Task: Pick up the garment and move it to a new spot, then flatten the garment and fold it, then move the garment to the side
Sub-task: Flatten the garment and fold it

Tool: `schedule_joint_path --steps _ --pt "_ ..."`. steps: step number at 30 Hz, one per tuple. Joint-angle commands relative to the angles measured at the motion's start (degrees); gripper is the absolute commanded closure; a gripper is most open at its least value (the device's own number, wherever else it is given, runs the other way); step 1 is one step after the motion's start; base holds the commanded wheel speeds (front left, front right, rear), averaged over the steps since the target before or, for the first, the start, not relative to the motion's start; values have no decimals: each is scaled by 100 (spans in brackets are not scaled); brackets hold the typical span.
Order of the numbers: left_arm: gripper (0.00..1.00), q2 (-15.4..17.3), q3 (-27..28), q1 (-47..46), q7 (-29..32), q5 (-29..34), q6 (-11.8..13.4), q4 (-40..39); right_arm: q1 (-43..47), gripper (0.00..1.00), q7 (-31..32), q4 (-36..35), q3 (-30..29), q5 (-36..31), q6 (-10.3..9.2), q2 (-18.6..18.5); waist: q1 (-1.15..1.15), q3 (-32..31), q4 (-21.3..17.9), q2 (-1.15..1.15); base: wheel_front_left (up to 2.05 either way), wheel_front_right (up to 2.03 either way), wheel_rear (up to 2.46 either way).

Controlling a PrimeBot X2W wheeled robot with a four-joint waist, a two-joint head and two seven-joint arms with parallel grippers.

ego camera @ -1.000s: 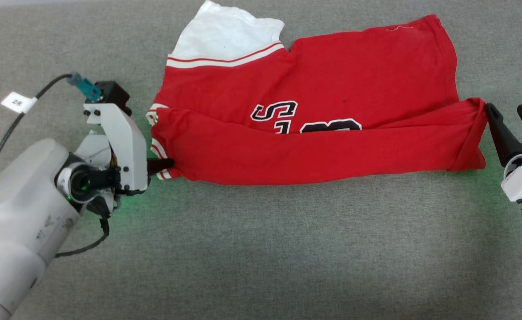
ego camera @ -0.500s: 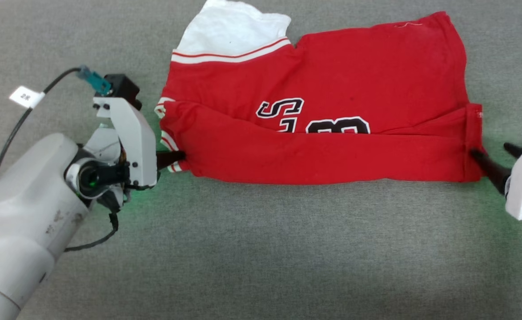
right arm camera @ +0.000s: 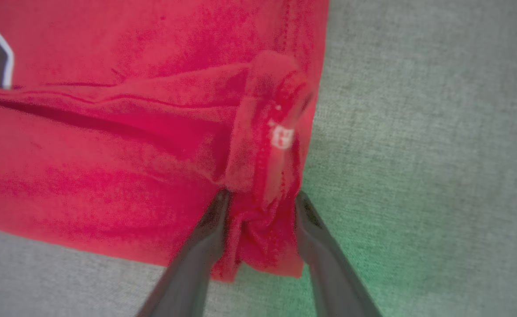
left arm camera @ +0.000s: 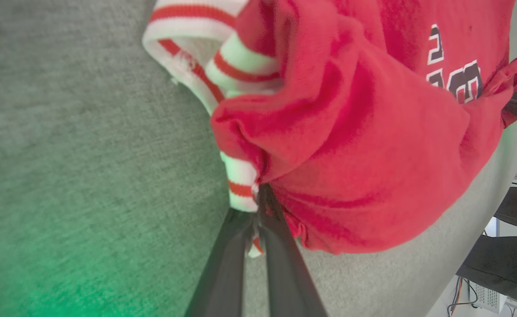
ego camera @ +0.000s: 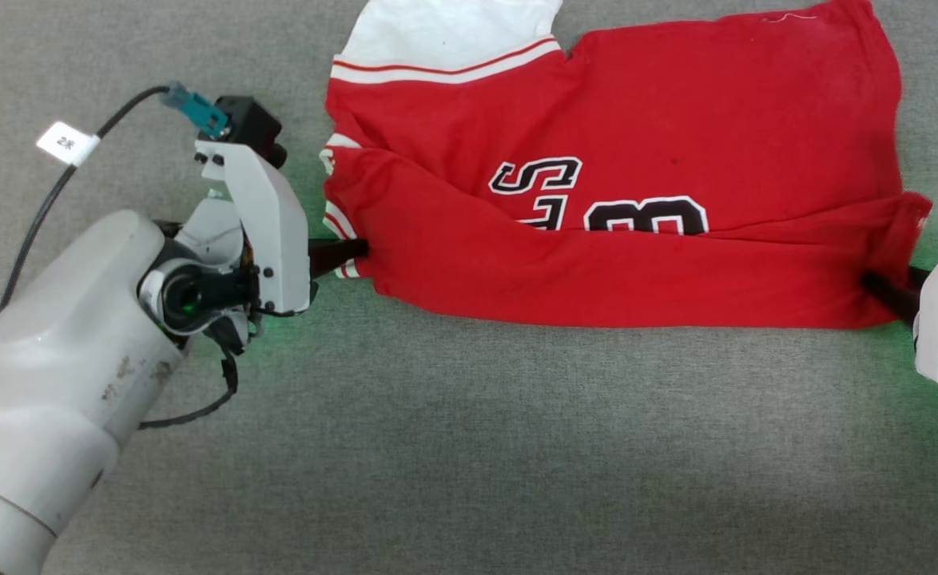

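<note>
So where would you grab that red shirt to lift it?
I'd grip the red shirt at both ends of its folded near edge, coming in low from each side, since the fold spans it. The left hand is shut on the striped-trim end; the right hand straddles the bunched hem corner.

Tabletop (ego camera: pixel 469 447): grey woven covering, with green glow beside each wrist.

Garment (ego camera: pixel 637 136): red jersey lying flat across the upper half. The near edge is folded up over the chest and covers the lower part of the black, white-outlined letters (ego camera: pixel 597 200). White sleeve (ego camera: pixel 445 32) at upper left, striped trim below it.

Left gripper (ego camera: pixel 351 251): dark fingers pressed together on the garment's left striped edge. Pale forearm at lower left.

Right gripper (ego camera: pixel 884 289): at the garment's lower right corner, one dark finger touching the cloth. Fingers still open around the bunched hem, not yet gripping.

Black cable carrying a white tag (ego camera: pixel 68 144), ending in a teal connector (ego camera: pixel 196 112) at the left wrist.
</note>
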Motion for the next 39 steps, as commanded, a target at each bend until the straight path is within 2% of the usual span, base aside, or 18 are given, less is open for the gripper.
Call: schedule_joint_path --steps 1,7,12,15,22,31,35,36,37,39 --pt "100 -138 -152 240 -16 65 68 158 105 100 9 216 107 -44 -7 110 0 -2 11 0 0 0 0" --pt "100 20 -20 433 -242 -67 7 -16 246 100 -197 150 -18 92 -7 93 0 -223 21 0 0 0 0" --pt "100 298 76 801 -515 -152 -14 -467 529 100 -267 -78 -208 189 -7 4 0 -522 57 0 0 0 0" --pt "100 510 154 1089 -709 -191 58 -851 818 100 -199 -279 -307 252 -7 -29 0 -685 87 0 0 0 0" --pt "100 1071 194 1919 -994 -342 443 -2043 1552 100 -3 -821 -600 412 -7 -75 0 -926 180 0 0 0 0" --pt "100 1952 368 2906 -1325 -694 979 -3629 2242 100 317 -1337 -915 596 -7 -156 0 -963 217 0 0 0 0" --pt "100 2156 421 3178 -1487 -763 1179 -4050 2383 100 415 -1422 -984 585 -7 -153 0 -983 237 0 0 0 0" --pt "100 2176 431 3225 -1527 -775 1222 -4111 2403 55 419 -1435 -998 568 -7 -147 0 -995 240 0 0 0 0" --pt "100 2178 449 3253 -1584 -787 1263 -4154 2391 2 356 -1461 -1021 533 -7 -145 0 -1010 247 0 0 0 0" --pt "61 2162 523 3298 -1752 -768 1336 -4193 2315 0 221 -1474 -1107 524 -7 -69 0 -1038 249 0 0 0 0"
